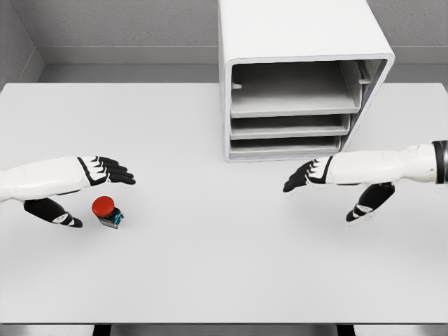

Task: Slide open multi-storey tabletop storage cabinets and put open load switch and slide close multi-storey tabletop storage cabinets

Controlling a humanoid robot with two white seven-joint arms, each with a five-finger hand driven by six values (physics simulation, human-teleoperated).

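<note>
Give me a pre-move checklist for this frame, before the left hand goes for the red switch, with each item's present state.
1. Switch reachable: ok, it lies on the table between the left hand's thumb and fingers.
2. Left hand free: ok, fingers spread, holding nothing.
3. Right hand free: ok, open, hovering in front of the cabinet.
4. Path from switch to cabinet clear: ok, only bare tabletop shows between them.
5. Cabinet ready to take the switch: cannot tell; three levels show at the front, the top one looks open, but whether a drawer is slid out is unclear.
6. Switch upright: ok, it stands on its base.
</note>
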